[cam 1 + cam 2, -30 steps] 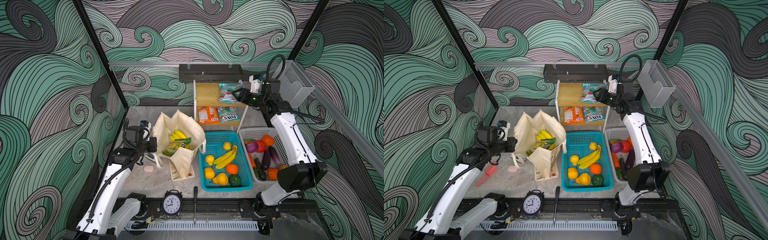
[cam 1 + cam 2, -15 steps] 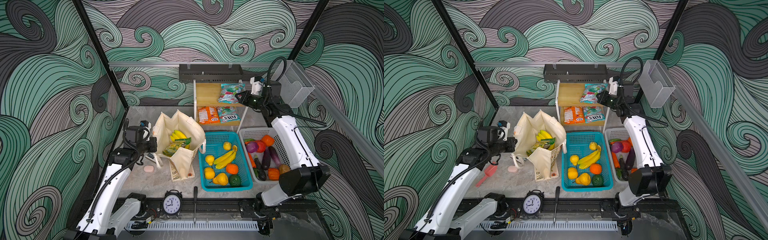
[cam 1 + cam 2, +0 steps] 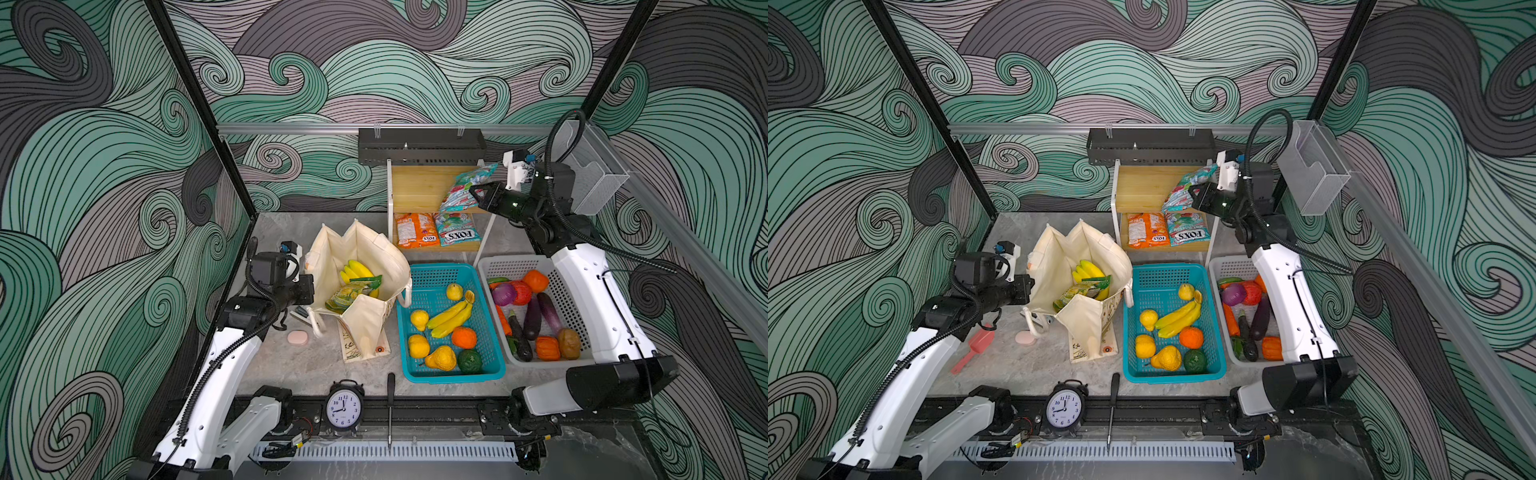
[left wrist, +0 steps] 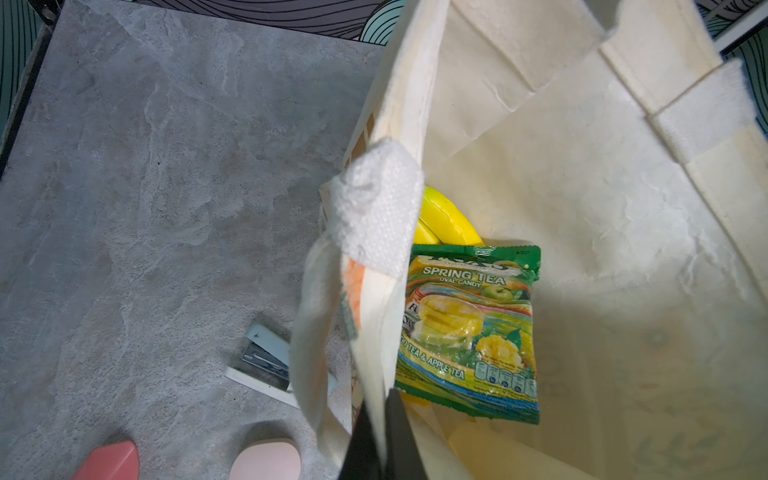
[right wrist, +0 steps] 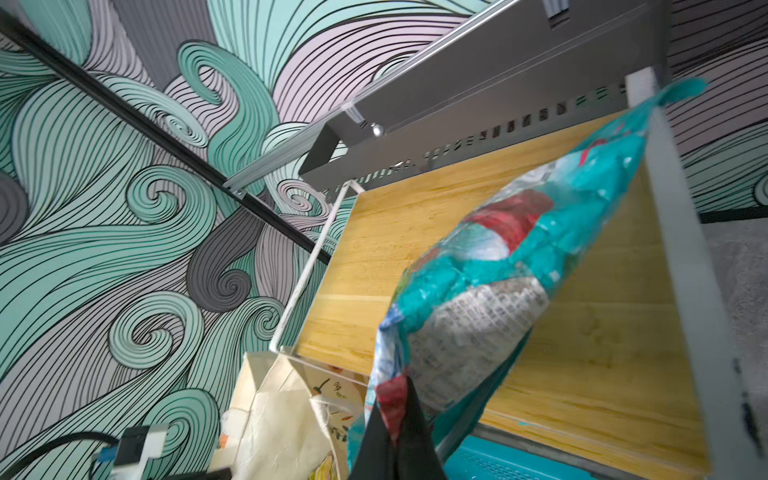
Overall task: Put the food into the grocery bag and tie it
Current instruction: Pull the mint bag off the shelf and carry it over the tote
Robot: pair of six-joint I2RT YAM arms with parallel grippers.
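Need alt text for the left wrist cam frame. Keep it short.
The left gripper pinches the rim of an open cream canvas bag, seen looking down into it. Inside lie a yellow banana and a green-yellow candy packet labelled Spring Tea. A white stapler sits on the grey table beside the bag.

White arm links (image 3: 582, 286); black joints (image 3: 245, 311); corrugated black cables (image 3: 549, 143)

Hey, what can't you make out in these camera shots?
Floor of the grocery bag: both top views, under the green packet and banana bunch.
Print on the teal packet: right wrist view, blurred.
Fingers of the right tool and left tool: wrist views, cut by the edge.
Contents of the white basket: both top views, partly under the right arm.
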